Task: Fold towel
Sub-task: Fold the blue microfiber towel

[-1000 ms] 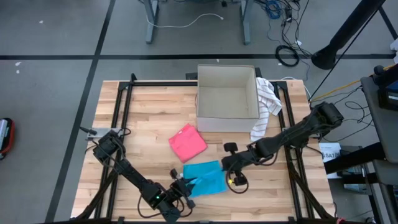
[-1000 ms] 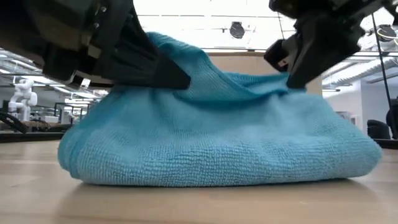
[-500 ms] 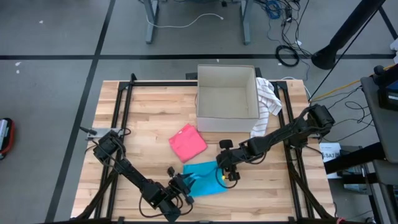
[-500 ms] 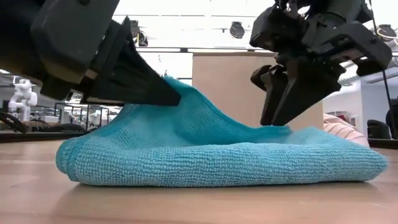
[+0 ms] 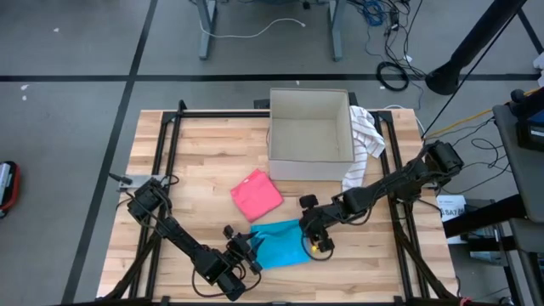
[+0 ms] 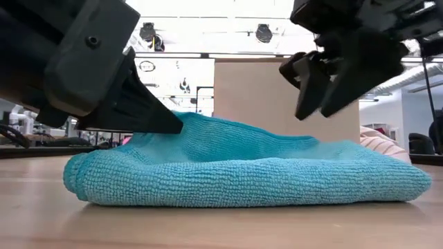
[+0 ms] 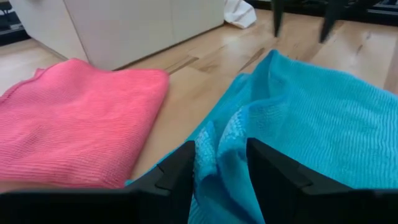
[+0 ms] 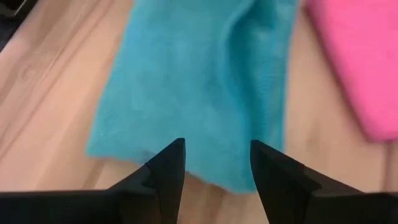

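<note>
Part open at the teal towel, left gripper; right gripper hovers above.

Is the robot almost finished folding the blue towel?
Nearly, it seems. The turquoise terry towel already lies doubled over on the wooden table, beside a folded pink cloth. The left tool is part open around the towel's edge. The right tool hangs open above it, holding nothing. Left to do: move clear and perhaps flatten the raised edge.
</note>
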